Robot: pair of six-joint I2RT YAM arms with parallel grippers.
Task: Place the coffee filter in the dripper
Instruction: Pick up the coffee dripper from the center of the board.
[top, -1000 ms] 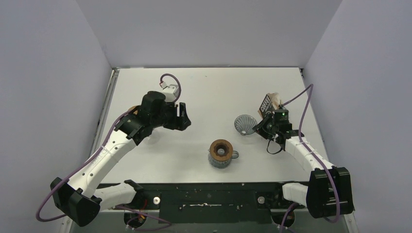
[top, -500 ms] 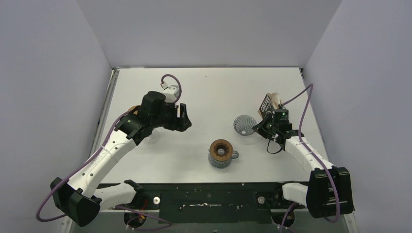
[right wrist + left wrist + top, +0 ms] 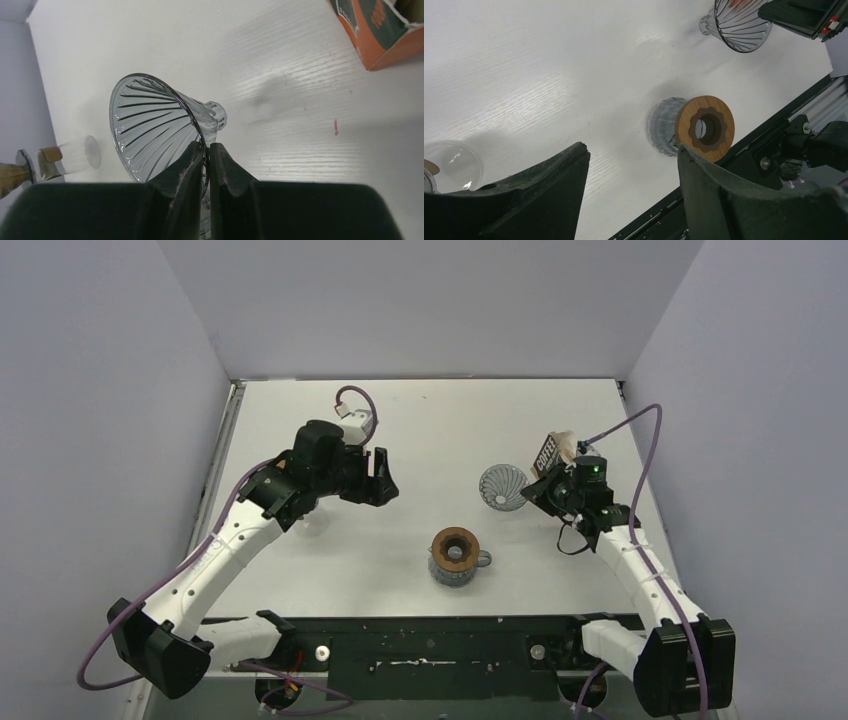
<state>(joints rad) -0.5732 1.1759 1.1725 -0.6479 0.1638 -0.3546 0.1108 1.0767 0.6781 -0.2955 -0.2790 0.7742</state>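
Note:
A smoky see-through ribbed dripper cone [image 3: 503, 487] is held tilted off the table at the right, with its mouth facing up towards the top camera. My right gripper [image 3: 530, 496] is shut on its rim, as the right wrist view shows: gripper [image 3: 206, 146], cone [image 3: 145, 120]. A second smoky ribbed dripper [image 3: 455, 556], with a brown ring collar and a small side handle, stands at the centre front. It also shows in the left wrist view [image 3: 704, 127]. My left gripper [image 3: 379, 478] [image 3: 631, 149] is open and empty, above the table to the left of it. No white coffee filter is in view.
An orange-brown COFFEE box [image 3: 549, 452] [image 3: 380, 30] stands just behind the right gripper. A clear tumbler [image 3: 449, 165] [image 3: 75, 155] stands at the left, by the left arm. The black front rail [image 3: 430, 640] runs along the near edge.
My right gripper has raised and turned the held cone a little, so its mouth faces more towards the top camera. My left gripper has shifted slightly. The collared dripper has not moved.

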